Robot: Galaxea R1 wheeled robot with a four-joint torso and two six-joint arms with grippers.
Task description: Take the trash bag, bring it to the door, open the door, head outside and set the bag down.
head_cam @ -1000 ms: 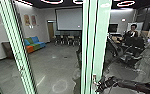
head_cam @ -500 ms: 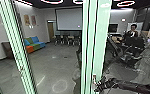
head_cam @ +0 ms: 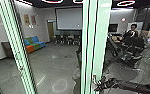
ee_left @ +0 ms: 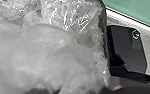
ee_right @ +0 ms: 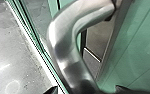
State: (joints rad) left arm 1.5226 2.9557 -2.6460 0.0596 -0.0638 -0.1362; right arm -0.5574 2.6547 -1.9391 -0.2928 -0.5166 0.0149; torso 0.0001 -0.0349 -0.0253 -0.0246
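Observation:
In the head view, my right gripper (head_cam: pixel 98 86) is beside the metal door handle (head_cam: pixel 94 79) on the pale green door frame (head_cam: pixel 100 45). The handle (ee_right: pixel 63 42) bends large through the right wrist view. My right gripper (ee_right: pixel 85 89) is spread around it there, one dark fingertip on each side. In the left wrist view, the translucent trash bag (ee_left: pixel 41 55) lies close against the camera, crumpled and shiny. It covers the left gripper, so its hold on the bag cannot be made out.
Another green frame post (head_cam: pixel 18 50) stands on the left. Through the glass are a colourful sofa (head_cam: pixel 32 45), chairs (head_cam: pixel 66 40) and a projection screen (head_cam: pixel 69 19) at the back. A person (head_cam: pixel 133 32) is at the right, behind dark equipment.
My right gripper has shifted slightly left, closer in beside the door handle. The camera and the door frame look unmoved.

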